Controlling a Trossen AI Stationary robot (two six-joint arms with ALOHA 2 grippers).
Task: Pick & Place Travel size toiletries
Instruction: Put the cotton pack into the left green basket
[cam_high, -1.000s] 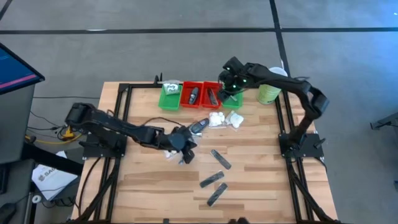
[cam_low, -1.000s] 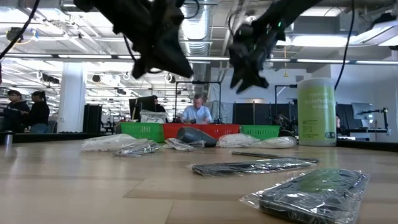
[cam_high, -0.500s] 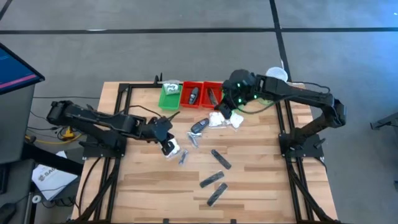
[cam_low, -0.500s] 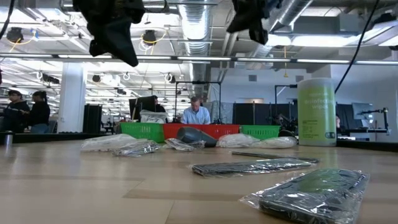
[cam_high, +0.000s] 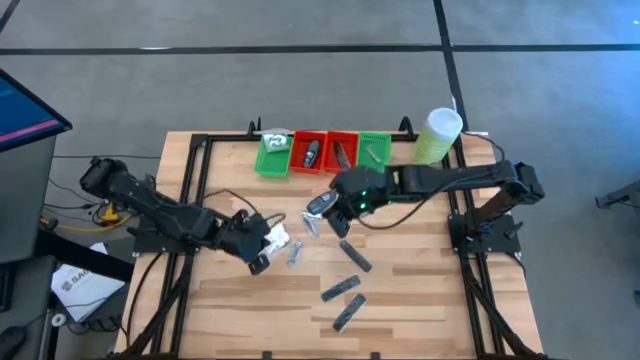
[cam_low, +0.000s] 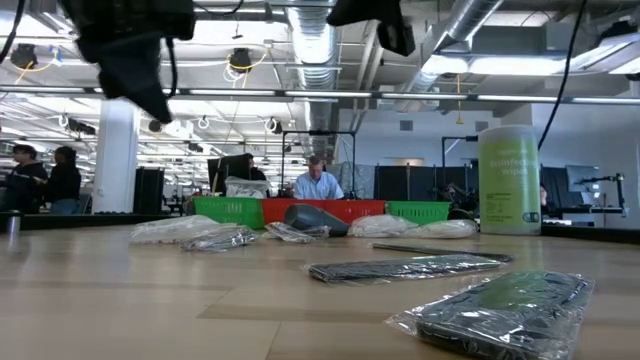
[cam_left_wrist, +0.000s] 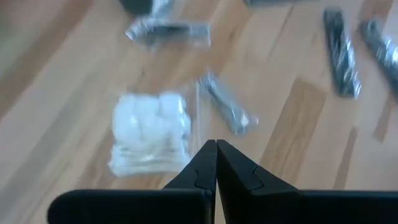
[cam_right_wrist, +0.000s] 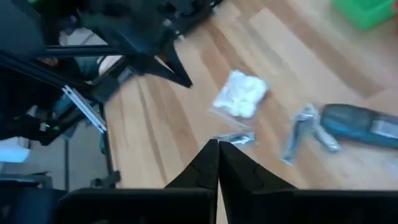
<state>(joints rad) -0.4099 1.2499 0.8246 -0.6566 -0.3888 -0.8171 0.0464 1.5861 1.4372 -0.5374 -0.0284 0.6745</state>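
The toiletries lie loose on the wooden table. In the high view, a white packet (cam_high: 277, 238) and a silvery tube (cam_high: 295, 256) lie by my left gripper (cam_high: 256, 254), which is shut and hangs above the table, touching nothing. My right gripper (cam_high: 343, 203) is also shut and hovers beside the black oval piece (cam_high: 320, 205) and a second tube (cam_high: 312, 226). Three dark grey bars (cam_high: 355, 256) (cam_high: 340, 289) (cam_high: 348, 312) lie nearer the near edge. The left wrist view shows the packet (cam_left_wrist: 151, 132) and tube (cam_left_wrist: 227, 106) beyond the shut fingers (cam_left_wrist: 216, 144). The right wrist view shows the packet (cam_right_wrist: 240, 93) and oval piece (cam_right_wrist: 360, 124).
Four small trays stand in a row at the far edge: green (cam_high: 272, 156), red (cam_high: 311, 152), red (cam_high: 341, 150), green (cam_high: 374, 148). The pale green canister (cam_high: 436, 135) stands at the far right corner. Bare wood lies on the near left and right of the table. People show in the room behind.
My left gripper has drawn back from the table's middle toward its left and near side. My right gripper has left the far green tray and swung toward the table's middle, over the spot by the black oval piece. The items on the table have stayed put.
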